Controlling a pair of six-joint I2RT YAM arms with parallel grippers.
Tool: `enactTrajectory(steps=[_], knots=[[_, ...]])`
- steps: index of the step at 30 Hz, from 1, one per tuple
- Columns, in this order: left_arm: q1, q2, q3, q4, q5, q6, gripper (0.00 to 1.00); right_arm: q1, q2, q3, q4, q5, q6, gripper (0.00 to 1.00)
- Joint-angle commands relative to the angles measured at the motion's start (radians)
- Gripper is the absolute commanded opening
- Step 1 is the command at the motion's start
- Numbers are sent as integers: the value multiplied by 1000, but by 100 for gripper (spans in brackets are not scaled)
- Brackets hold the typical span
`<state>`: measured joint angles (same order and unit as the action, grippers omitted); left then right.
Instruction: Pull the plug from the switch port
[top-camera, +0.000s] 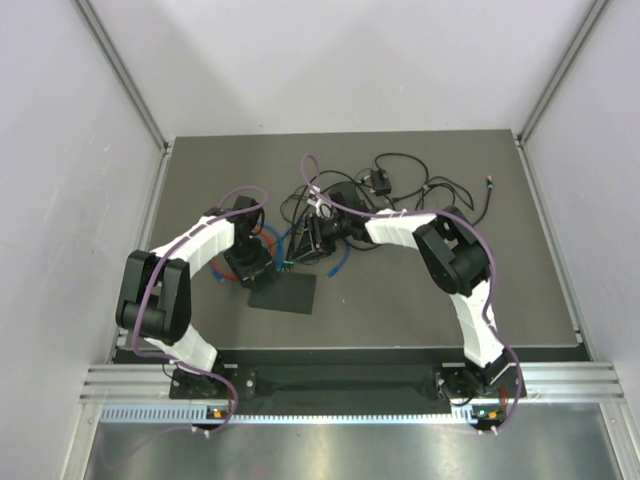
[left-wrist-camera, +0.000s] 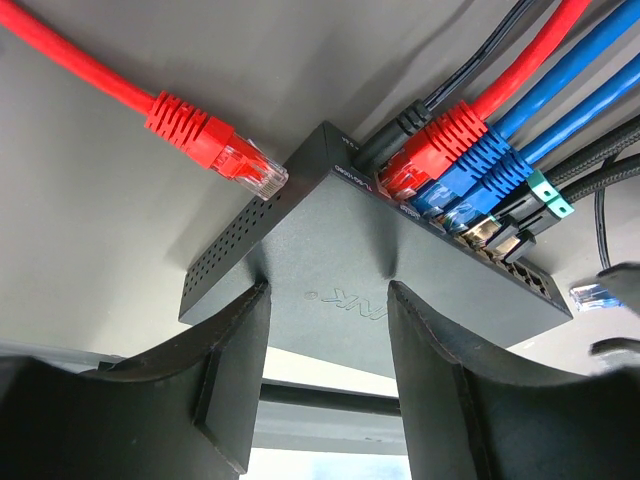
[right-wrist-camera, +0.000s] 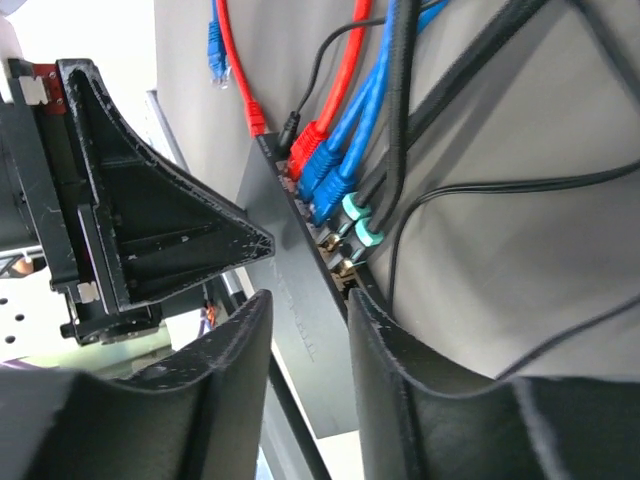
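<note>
**Lead:** Where is the switch?

**Inspector:** The switch (top-camera: 283, 293) lies flat on the table (top-camera: 480, 290), in its near half, between the two arms. Its ports (left-wrist-camera: 515, 268) line the edge turned away from the arm bases.

**Lead:** What occupies the ports?

**Inspector:** Reading from the left end in the left wrist view, there is a black power plug (left-wrist-camera: 385, 140), then a seated red plug (left-wrist-camera: 430, 150). Next come blue plugs (left-wrist-camera: 482, 168) and green-booted plugs (left-wrist-camera: 545, 195), all side by side. Further right the sockets show open.

**Lead:** Is anything lying loose?

**Inspector:** A loose red plug (left-wrist-camera: 225, 155) rests on the table in no socket, its clear tip just beside the switch's left corner. A loose blue plug (left-wrist-camera: 595, 295) lies off the right end.

**Lead:** Left gripper?

**Inspector:** The left gripper (left-wrist-camera: 328, 292) has its fingers spread and holds nothing. In its wrist view the fingers frame the switch's top face from the side opposite the ports. I cannot tell whether they touch the casing.

**Lead:** Right gripper?

**Inspector:** The right gripper (right-wrist-camera: 310, 300) is likewise parted and empty. It sits over the cable side, with the switch's casing showing in the gap between its fingers. It touches no plug.
</note>
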<state>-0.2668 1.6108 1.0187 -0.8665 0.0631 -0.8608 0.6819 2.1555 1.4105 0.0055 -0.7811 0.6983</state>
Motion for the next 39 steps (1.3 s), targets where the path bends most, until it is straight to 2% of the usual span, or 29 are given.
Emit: enactTrajectory(steps=[1, 9, 14, 22, 29, 32, 39], knots=[[5, 5, -25, 26, 1, 5, 56, 42, 17, 24, 28, -24, -17, 35], [5, 6, -29, 24, 1, 8, 56, 56, 58, 8, 70, 28, 62, 36], [6, 9, -31, 26, -2, 8, 56, 56, 66, -40, 172, 58, 154, 33], [6, 3, -45, 37, 3, 0, 56, 56, 110, -50, 228, 37, 205, 32], [6, 0, -46, 40, 4, -1, 56, 47, 136, -105, 362, 14, 317, 27], [6, 0, -49, 38, 1, 0, 56, 33, 144, -160, 496, -4, 397, 25], [6, 4, -52, 41, 6, 0, 56, 28, 147, -139, 433, -15, 296, 23]])
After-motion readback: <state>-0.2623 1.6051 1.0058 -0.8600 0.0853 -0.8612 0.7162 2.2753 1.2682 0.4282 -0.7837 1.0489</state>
